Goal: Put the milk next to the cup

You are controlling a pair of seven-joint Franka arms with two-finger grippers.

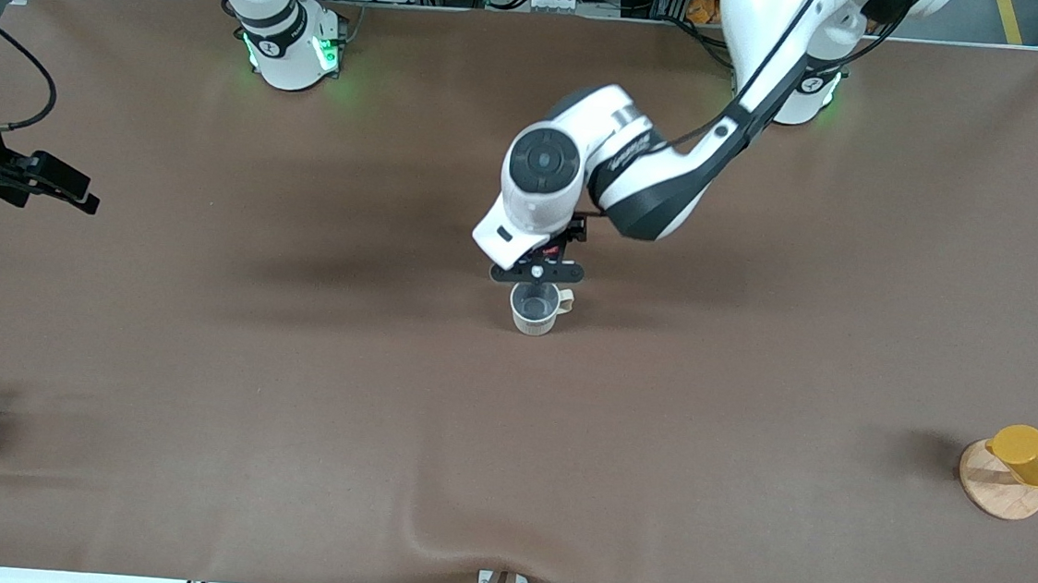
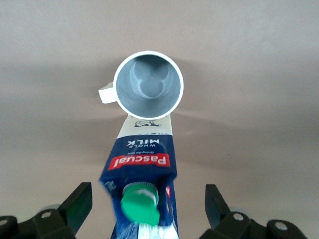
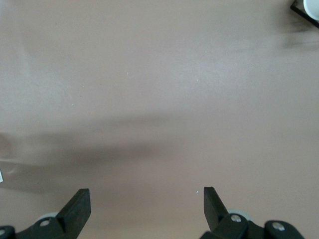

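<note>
The milk (image 2: pixel 142 172) is shown standing on the brown counter (image 1: pixel 288 403), touching or just beside the cup (image 1: pixel 535 309), on the side farther from the front camera; in the front view it is hidden under the left arm. The left gripper (image 2: pixel 144 209) is seen over the milk with its fingers (image 2: pixel 77 201) spread wide, clear of the carton on both sides. The cup's handle (image 2: pixel 106 93) is turned toward the left arm's end. The right gripper (image 3: pixel 144 206) is held spread over bare counter at the right arm's end, where that arm waits.
</note>
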